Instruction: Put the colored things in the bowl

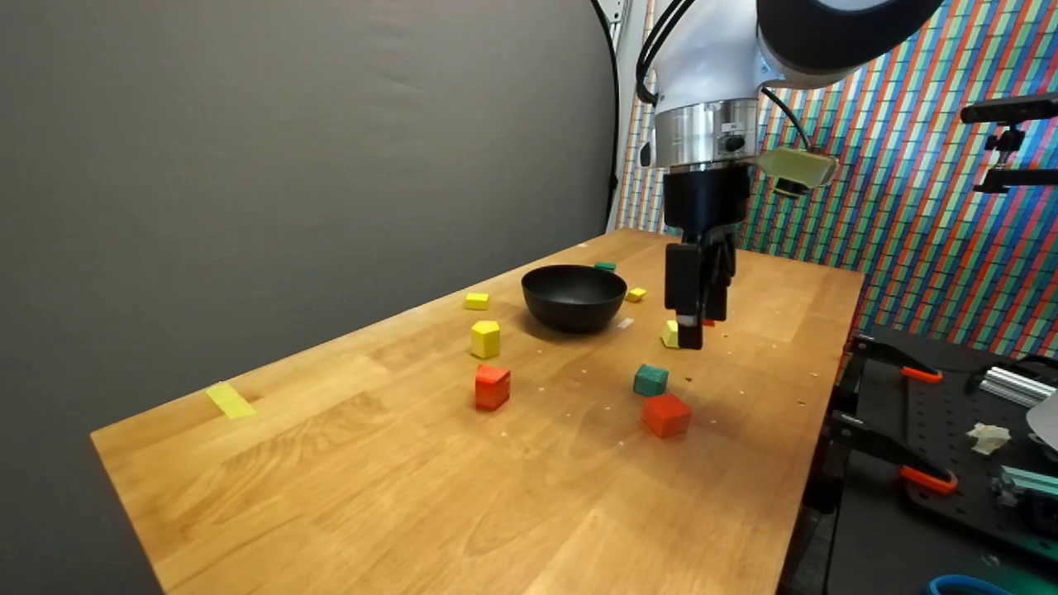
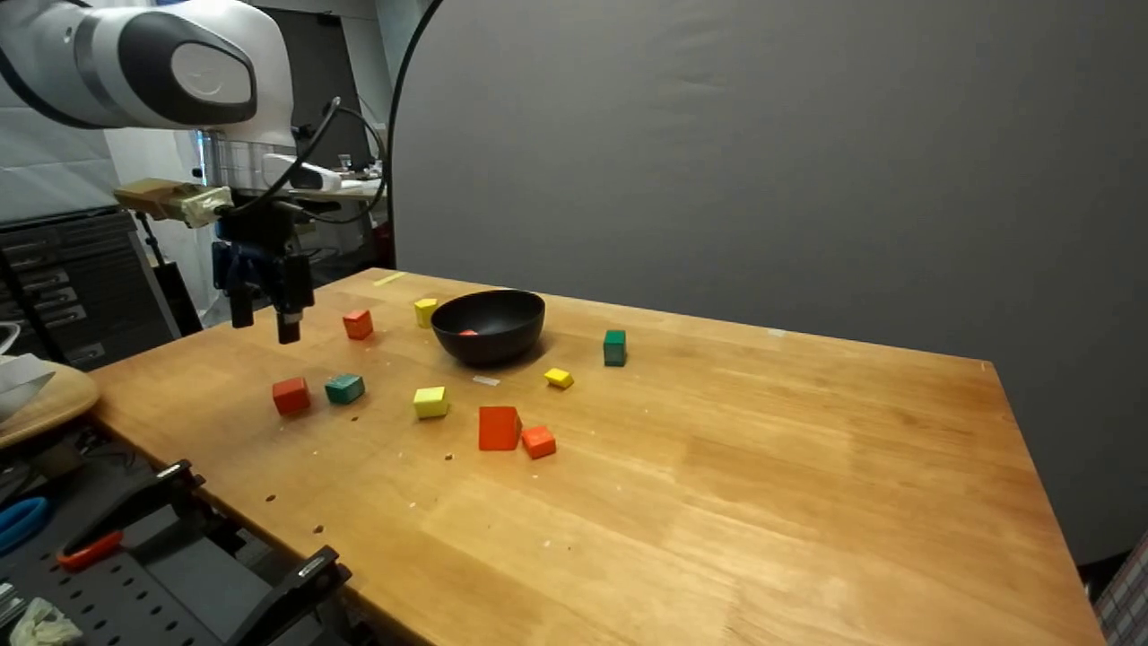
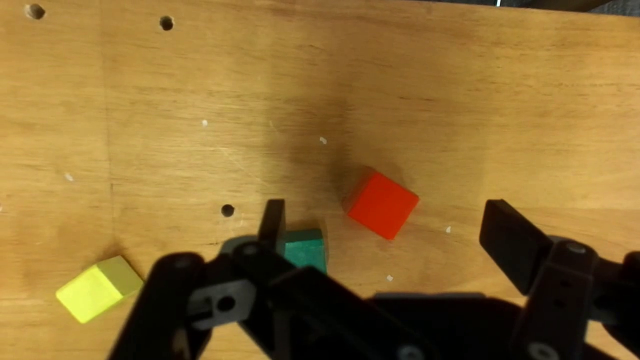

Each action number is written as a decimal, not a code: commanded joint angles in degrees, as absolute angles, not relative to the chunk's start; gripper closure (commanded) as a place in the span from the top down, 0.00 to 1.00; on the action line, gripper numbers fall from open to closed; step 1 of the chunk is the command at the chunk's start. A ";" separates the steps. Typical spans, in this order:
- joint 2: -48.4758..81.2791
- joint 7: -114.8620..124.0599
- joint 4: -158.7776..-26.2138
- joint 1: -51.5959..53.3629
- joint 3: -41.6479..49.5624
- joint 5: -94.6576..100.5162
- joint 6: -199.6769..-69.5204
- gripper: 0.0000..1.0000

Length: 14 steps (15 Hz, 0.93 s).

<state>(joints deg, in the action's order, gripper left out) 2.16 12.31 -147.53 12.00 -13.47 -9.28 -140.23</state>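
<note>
1. Wrist view: observed tool (image 3: pixel 391 236) with jaws spread wide apart, framing red block (image 3: pixel 384 205) from above.
2. In both exterior views: seen hovering above counter (image 2: pixel 762 449), apart from bowl (image 1: pixel 574 312).
3. Noted teal block (image 3: pixel 306 252) just beside red block, partly hidden by tool in wrist view; also yellow block (image 3: pixel 95 292) farther off, outside jaws.
4. Found bowl upright, amid scattered blocks. Spotted red piece (image 2: pixel 468 333) inside, largely hidden by near wall, in an exterior view.
5. In an exterior view, listed low yellow block (image 1: pixel 477 301) and tall yellow block (image 1: pixel 485 340) near bowl, plus second red block (image 1: pixel 493 387) a little farther out.
6. In an exterior view, found green block (image 2: pixel 614 348) and small yellow block (image 2: pixel 558 378) near bowl, with large red block (image 2: pixel 499 428) and orange block (image 2: pixel 539 441) side by side. Cannot tell whether touching.
7. Noted yellow tape (image 1: pixel 231 400) lying flat near counter edge.
</note>
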 commanded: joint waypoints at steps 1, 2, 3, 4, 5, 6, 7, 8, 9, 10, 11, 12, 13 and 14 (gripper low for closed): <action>8.42 10.12 -145.61 11.42 -12.25 -9.69 -144.93 1.00; 10.26 10.12 -145.02 11.23 -11.90 -9.22 -145.83 1.00; 12.33 9.77 -144.29 10.98 -11.60 -9.32 -146.83 1.00; 14.09 9.75 -143.60 10.83 -11.29 -9.12 -147.69 1.00; 15.92 9.75 -142.75 10.70 -10.93 -8.90 -148.61 1.00; 17.46 9.76 -141.90 10.67 -10.57 -8.71 -149.20 1.00; 18.94 9.94 -141.01 10.73 -10.11 -8.32 -149.89 1.00; 20.08 10.14 -140.22 10.82 -9.71 -8.03 -150.27 1.00; 21.06 10.26 -139.43 10.88 -9.35 -7.95 -150.80 1.00; 21.94 10.18 -138.65 10.77 -9.15 -8.18 -151.08 1.00; 22.70 10.15 -138.02 10.73 -8.95 -8.27 -151.39 0.95; 23.32 10.25 -137.41 10.74 -8.68 -8.22 -151.33 0.80; 23.77 10.19 -136.85 10.67 -8.51 -8.28 -151.07 0.71; 24.02 10.46 -136.49 10.78 -8.16 -8.10 -151.05 0.69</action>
